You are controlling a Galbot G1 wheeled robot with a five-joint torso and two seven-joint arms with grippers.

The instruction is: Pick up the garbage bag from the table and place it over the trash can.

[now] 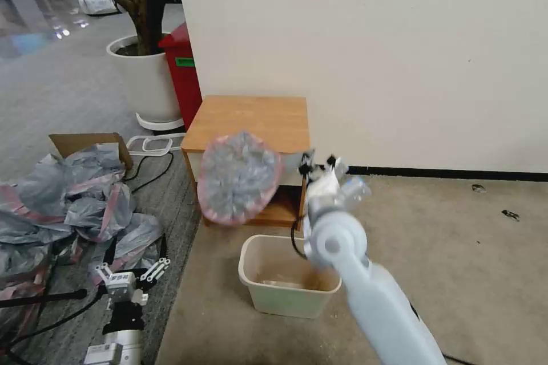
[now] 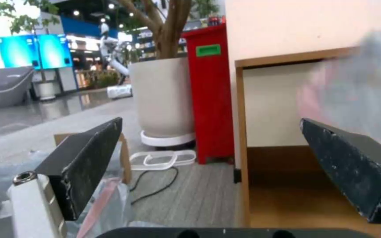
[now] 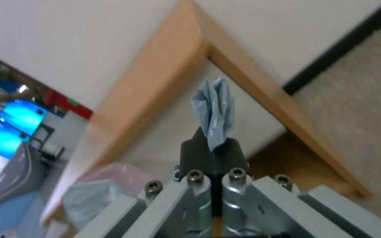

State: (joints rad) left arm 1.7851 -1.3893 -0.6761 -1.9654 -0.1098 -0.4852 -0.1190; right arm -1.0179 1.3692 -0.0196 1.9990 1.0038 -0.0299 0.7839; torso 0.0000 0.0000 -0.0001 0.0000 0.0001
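Right gripper (image 3: 212, 150) pinches a corner of the garbage bag (image 1: 238, 178), which billows leftward in the air before the table (image 1: 251, 120), above the trash can (image 1: 285, 279). Left gripper (image 1: 132, 279) idles low, fingers spread.

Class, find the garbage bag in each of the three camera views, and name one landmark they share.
Head view: garbage bag hangs open before the table, held by the right gripper.
Left wrist view: blurred grey-pink mass, upper right.
Right wrist view: pinched tuft at centre.
Shared landmark: the table.
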